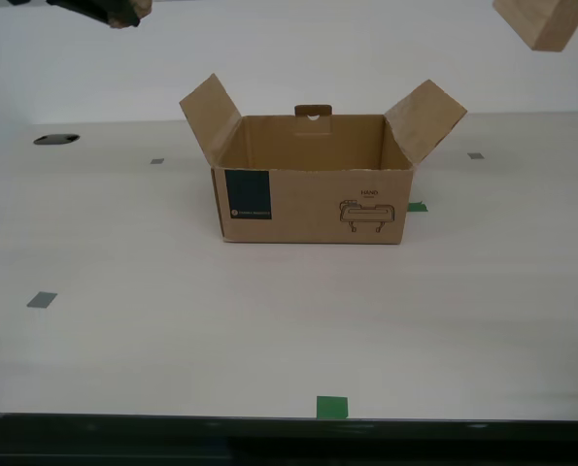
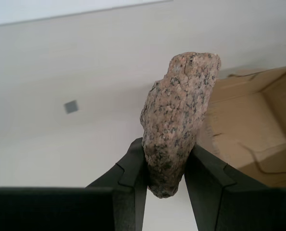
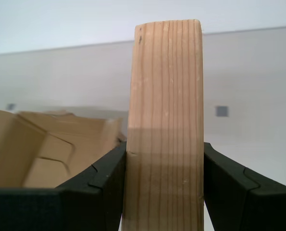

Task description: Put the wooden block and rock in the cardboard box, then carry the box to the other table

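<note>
Cardboard box [image 1: 313, 189] sits open in the middle of the white worktop [image 1: 172, 330], all flaps up, and from the exterior view it looks like nothing's in it yet, though I can't see the whole floor of it.

Both loads are up in the air. My first gripper [image 3: 164, 187] is clenched on the wooden block [image 3: 164, 120], fingers [image 3: 109, 178] pressing its two long sides, so the block's long axis runs straight out past the fingertips, grain along its length. In the exterior view the block [image 1: 541, 21] pokes in at the top of that view's right, above and well off to the side of the box's flap there. My second gripper [image 2: 164, 168] is clamped on the rock [image 2: 179, 120], pinching its narrow lower end with the long axis sticking out beyond the fingers [image 2: 133, 168]. That arm shows at the top of the exterior view's left, also high and well outside the box.

What matters for the drop: from each gripper the box opening lies inward and below. Both wrist views catch the brown interior just off to one side of the held thing, so neither is over the opening yet. I can't really call which is nearer.

Writing: the front has a dark teal label [image 1: 248, 194] with small pale print I can't read, plus a line drawing [image 1: 368, 214] with "HAND" above it and a smaller illegible line underneath.
</note>
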